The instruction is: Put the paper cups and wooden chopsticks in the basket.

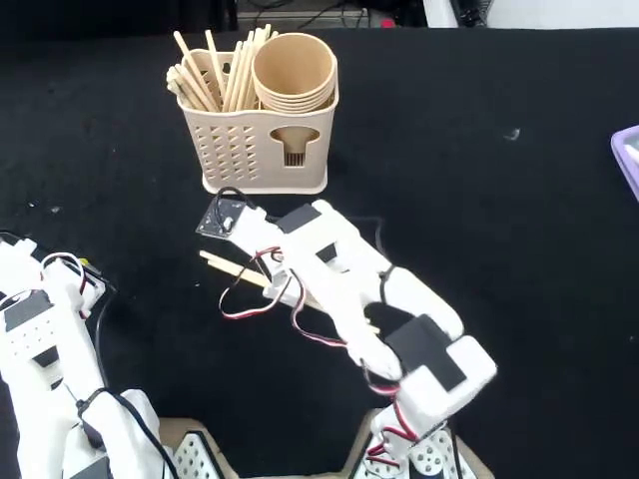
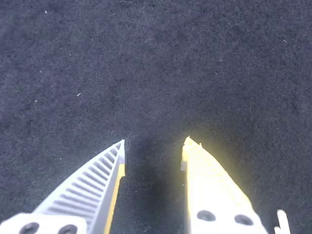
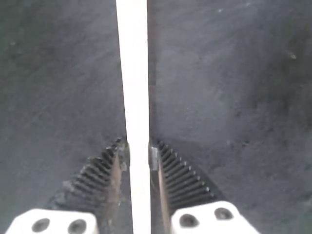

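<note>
We see a pair of loose chopsticks (image 1: 228, 265) lying flat on the black desk (image 1: 499, 249), just in front of the basket (image 1: 265, 150) and apart from it. One end pokes out to the side from under the right arm (image 1: 349, 289), which stretches over it toward the basket. In the right wrist view this loose pair (image 3: 132, 97) runs straight between the two ribbed fingers (image 3: 100, 180) of the right tool (image 3: 139, 148), and the jaws press against it on both sides, so the tool is clenched on the sticks while it lies low over the cloth.

The basket stands upright near the far side of the desk. A stack of paper cups (image 1: 295, 70) sits in its right part, and a bundle of wooden chopsticks (image 1: 215, 75) leans in its left part, their ends sticking up above the rim.

The left arm (image 1: 40, 329) sits at the near left corner, well apart from the basket. Its left tool (image 2: 153, 144) is released, jaws parted with bare black cloth between them.

A purple object (image 1: 627, 160) shows at the right edge of the desk
</note>
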Controlling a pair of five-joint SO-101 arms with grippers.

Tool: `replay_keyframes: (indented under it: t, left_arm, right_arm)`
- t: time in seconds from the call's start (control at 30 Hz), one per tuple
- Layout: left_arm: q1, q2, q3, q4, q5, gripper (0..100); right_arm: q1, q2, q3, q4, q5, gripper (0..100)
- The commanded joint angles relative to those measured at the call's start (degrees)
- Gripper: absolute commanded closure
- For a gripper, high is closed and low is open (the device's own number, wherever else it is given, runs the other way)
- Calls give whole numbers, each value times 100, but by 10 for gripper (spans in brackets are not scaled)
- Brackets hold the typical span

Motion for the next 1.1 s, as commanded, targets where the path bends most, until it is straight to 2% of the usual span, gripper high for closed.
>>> replay_keyframes:
  t: [0.0,0.27,0.47,0.57,0.73,0.93,1.07]
  left_arm:
    - [-57,-62,-338,-79,35,809]
    - [-66,-62,-330,-79,35,809]
    - [-57,-62,-303,-79,35,809]
    - [-13,-62,-295,-79,35,809]
    - [-4,-62,-295,-79,35,809]
    - [-4,-53,-286,-79,35,809]
    - [-4,-53,-286,-79,35,809]
  right_arm:
    - [-44,-857,-119,316,53,988]
    - [-44,-2158,-224,844,53,988]
    - [-44,-3407,-1376,1582,-97,988]
    - [-44,-3820,-1974,1380,-396,988]
    - [-44,-3697,-2607,158,-1266,988]
    - [-53,-3125,-2659,-2338,-2154,988]
    - [-53,-2396,-2703,-3877,-2286,988]
